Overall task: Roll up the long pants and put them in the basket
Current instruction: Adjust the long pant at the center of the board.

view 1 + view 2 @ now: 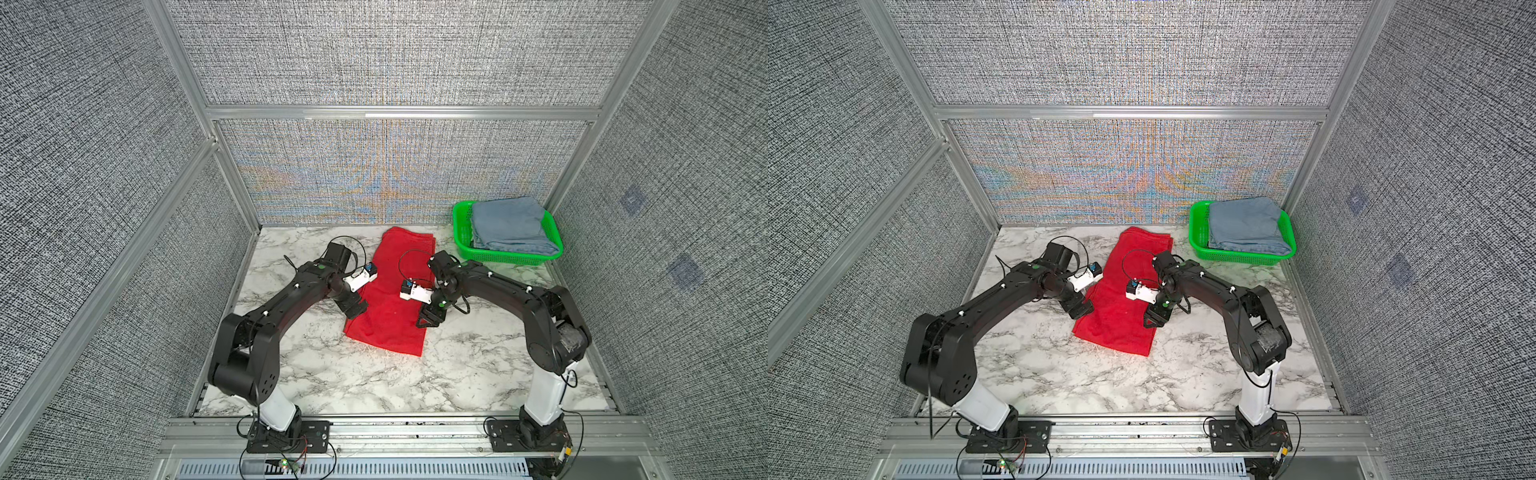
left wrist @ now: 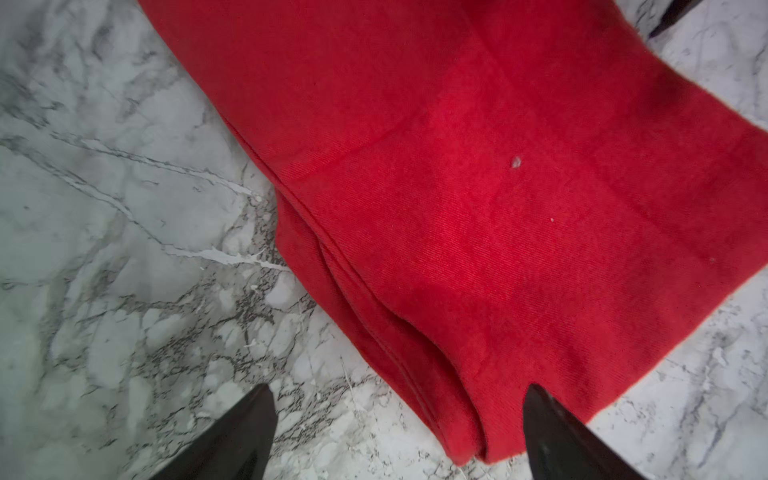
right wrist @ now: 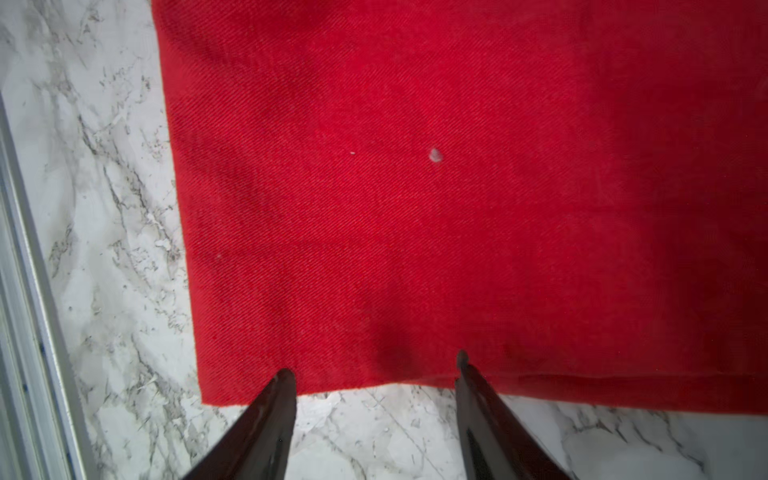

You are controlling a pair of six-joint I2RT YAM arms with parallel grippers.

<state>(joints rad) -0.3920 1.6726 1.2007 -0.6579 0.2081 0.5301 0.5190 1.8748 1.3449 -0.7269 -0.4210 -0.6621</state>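
Overhead, I see the pants (image 1: 388,320) folded lengthwise, flat on the desk (image 1: 332,374). Left wrist: left claw (image 2: 399,388) spread, astride the layered side edge. Right wrist: right claw (image 3: 374,363) spread at the opposite edge by the near corner, presumably to start the roll.

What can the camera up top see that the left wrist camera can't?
Only a top view shows the green basket holding a folded blue-grey garment. Only the left wrist view shows the layered side edge of the long pants up close, with the left gripper open astride it, one finger over cloth and one over the table. Both show the red pants lying on the marble table.
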